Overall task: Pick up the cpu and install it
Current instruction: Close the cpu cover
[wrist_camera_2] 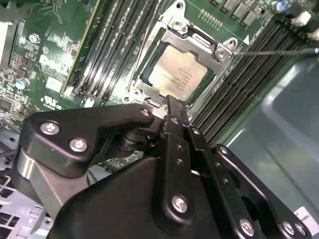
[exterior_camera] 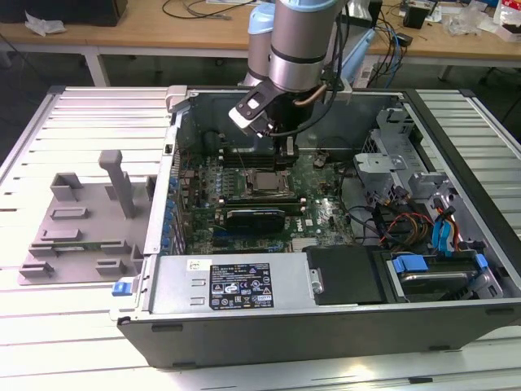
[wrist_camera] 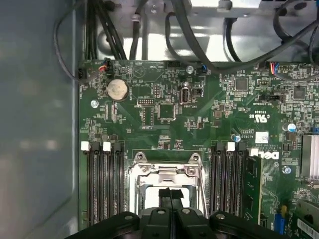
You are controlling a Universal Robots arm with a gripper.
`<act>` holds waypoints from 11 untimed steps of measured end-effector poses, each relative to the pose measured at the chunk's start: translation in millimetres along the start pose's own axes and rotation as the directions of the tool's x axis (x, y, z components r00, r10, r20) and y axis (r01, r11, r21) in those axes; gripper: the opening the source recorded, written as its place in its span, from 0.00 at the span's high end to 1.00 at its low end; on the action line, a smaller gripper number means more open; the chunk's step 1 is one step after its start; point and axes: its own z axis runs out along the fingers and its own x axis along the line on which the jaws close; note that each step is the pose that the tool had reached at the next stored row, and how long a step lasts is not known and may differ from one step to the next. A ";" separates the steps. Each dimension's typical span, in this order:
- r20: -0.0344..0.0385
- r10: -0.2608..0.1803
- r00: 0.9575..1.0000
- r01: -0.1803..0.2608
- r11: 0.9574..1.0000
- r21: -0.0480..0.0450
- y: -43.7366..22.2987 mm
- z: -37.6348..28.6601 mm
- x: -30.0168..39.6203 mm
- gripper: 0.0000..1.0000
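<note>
Underneath everything lies a pale, slatted metal bench (exterior_camera: 73, 342), and on it an open computer case (exterior_camera: 326, 334) rests on its side. Toward the exterior view's left, beside the case, a grey plastic tray (exterior_camera: 81, 232) with raised blocks rests on the slats. Behind them, wood-topped benches (exterior_camera: 163, 37) carry loose cables and clutter above a dark floor.

The arm (exterior_camera: 301, 41) reaches down into the case from the far side. Its gripper (exterior_camera: 286, 153) hangs over the motherboard (exterior_camera: 326, 216), near the far edge of the socket. The cpu (exterior_camera: 264, 182) sits in that socket with its silvery top up, well apart from the tray.

The exterior view takes in the labelled power supply (exterior_camera: 236, 285) along the near wall and the blue-tabbed drive bays (exterior_camera: 435, 265) at its right.

The second wrist view brings the cpu (wrist_camera_2: 180, 73) close. It lies flat inside the metal socket frame (wrist_camera_2: 175, 30), flanked by rows of memory slots (wrist_camera_2: 119, 45), with the gripper (wrist_camera_2: 171, 102) close by one edge of the frame.

The first wrist view looks along the gripper (wrist_camera: 171, 195). Its jaws are pressed together along a thin seam with nothing between them. Beyond them are the socket frame (wrist_camera: 149, 172), a coin cell battery (wrist_camera: 117, 89) and dark cables (wrist_camera: 179, 25) at the case wall.
</note>
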 end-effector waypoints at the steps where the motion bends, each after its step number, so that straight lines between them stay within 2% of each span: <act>1: 0.001 -0.027 1.000 0.027 1.000 0.000 -0.7 0.4 0.0 0.89; 4: 0.002 -0.078 0.997 0.078 0.997 0.001 -0.8 1.0 0.0 0.89; 7: 0.003 -0.133 0.991 0.133 0.991 0.002 -0.9 1.4 0.0 0.89; 8: 0.005 -0.200 0.980 0.200 0.980 0.003 -0.9 2.0 0.0 0.89; 11: 0.007 -0.218 0.976 0.218 0.976 0.003 -0.9 2.0 0.0 0.89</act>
